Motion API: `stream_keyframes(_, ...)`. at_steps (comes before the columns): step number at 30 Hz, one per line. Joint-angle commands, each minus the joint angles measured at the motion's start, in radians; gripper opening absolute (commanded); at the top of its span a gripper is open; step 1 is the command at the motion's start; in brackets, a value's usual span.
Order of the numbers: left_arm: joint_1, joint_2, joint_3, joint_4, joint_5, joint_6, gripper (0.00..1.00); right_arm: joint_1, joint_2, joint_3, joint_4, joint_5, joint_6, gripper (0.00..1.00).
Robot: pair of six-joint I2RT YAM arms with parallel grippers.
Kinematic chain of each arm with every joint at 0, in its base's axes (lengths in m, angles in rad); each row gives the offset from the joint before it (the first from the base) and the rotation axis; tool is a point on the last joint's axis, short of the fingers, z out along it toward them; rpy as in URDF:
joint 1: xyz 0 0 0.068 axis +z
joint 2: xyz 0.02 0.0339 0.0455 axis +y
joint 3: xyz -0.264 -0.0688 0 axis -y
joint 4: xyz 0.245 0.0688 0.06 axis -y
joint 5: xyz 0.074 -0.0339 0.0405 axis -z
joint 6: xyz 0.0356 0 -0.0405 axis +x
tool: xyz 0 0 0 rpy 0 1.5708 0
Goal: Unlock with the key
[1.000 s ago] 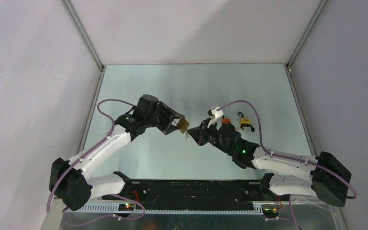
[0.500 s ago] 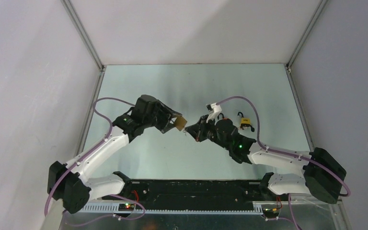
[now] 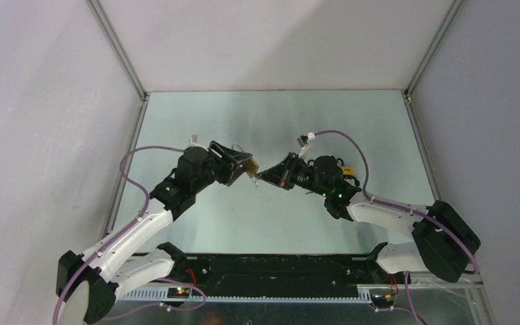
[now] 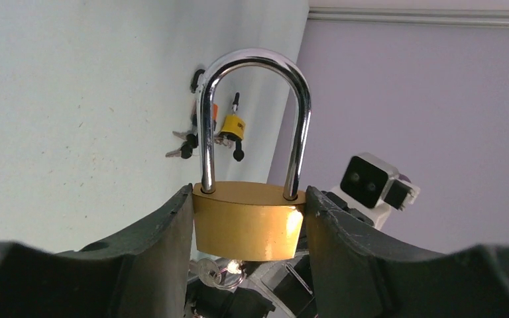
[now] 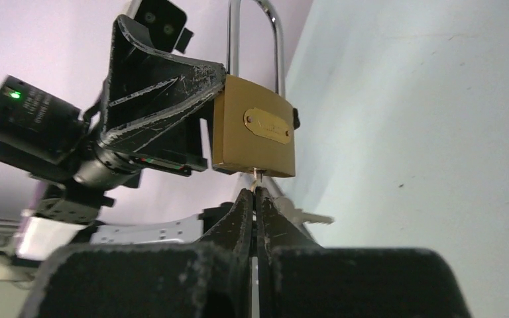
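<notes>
Two robot arms reach in from the near edge of the worktop [image 3: 196, 115] and meet nose to nose above its middle; the left arm [image 3: 142, 220] angles in from one side, the right arm [image 3: 386, 210] from the other.

The left gripper [image 3: 242, 166] is clamped on a brass padlock [image 4: 248, 222], one finger pressed against each side of the body; the lock is held clear of the worktop, its steel shackle [image 4: 255, 58] pointing away from the wrist and seated in the body at both legs.

The right gripper [image 5: 255, 199] has its fingers pressed together on a key [image 5: 257, 177]; only a thin sliver of blade shows above the fingertips, and it meets the bottom face of the padlock at the keyhole; how deep it sits cannot be told. Further keys [image 5: 305, 216] hang from the same bunch just behind the fingers.

Beyond the right gripper, towards the far right of the worktop, a small yellow padlock [image 4: 232, 124] lies with dark-headed keys [image 4: 184, 151] beside it, well apart from the brass one; in the top view the right arm partly hides it.
</notes>
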Motion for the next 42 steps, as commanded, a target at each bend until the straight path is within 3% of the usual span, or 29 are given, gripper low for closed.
stream_keyframes(1,-0.027,-0.051,0.023,0.251,0.165,0.005,0.00,-0.036,0.045,0.045,0.146,-0.102,0.187,0.00)
stream_keyframes(9,-0.022,-0.072,0.010,0.373,0.188,0.059,0.00,-0.055,0.084,0.006,0.240,-0.105,0.363,0.00)
stream_keyframes(16,-0.015,-0.107,-0.012,0.404,0.158,0.081,0.00,-0.067,0.101,-0.003,0.286,-0.114,0.364,0.00)
stream_keyframes(18,-0.004,-0.101,-0.021,0.405,0.156,0.068,0.00,-0.069,0.092,-0.003,0.278,-0.112,0.316,0.04)
stream_keyframes(22,0.015,-0.089,-0.027,0.361,0.124,0.076,0.00,-0.058,0.010,-0.003,0.175,-0.076,0.047,0.46)
stream_keyframes(24,0.017,-0.087,-0.007,0.292,0.093,0.107,0.00,-0.036,-0.057,-0.003,0.079,-0.012,-0.107,0.60)
stream_keyframes(26,0.018,-0.083,0.020,0.222,0.065,0.139,0.00,0.007,-0.141,-0.001,-0.011,0.089,-0.270,0.68)
stream_keyframes(29,0.018,-0.082,0.046,0.171,0.046,0.159,0.00,0.075,-0.182,-0.003,-0.077,0.225,-0.423,0.69)
stream_keyframes(32,0.016,-0.082,0.067,0.115,0.033,0.169,0.00,0.130,-0.188,-0.001,-0.040,0.299,-0.557,0.68)
stream_keyframes(42,0.016,-0.089,0.071,0.099,0.052,0.165,0.00,0.232,-0.070,0.029,0.100,0.483,-0.674,0.63)
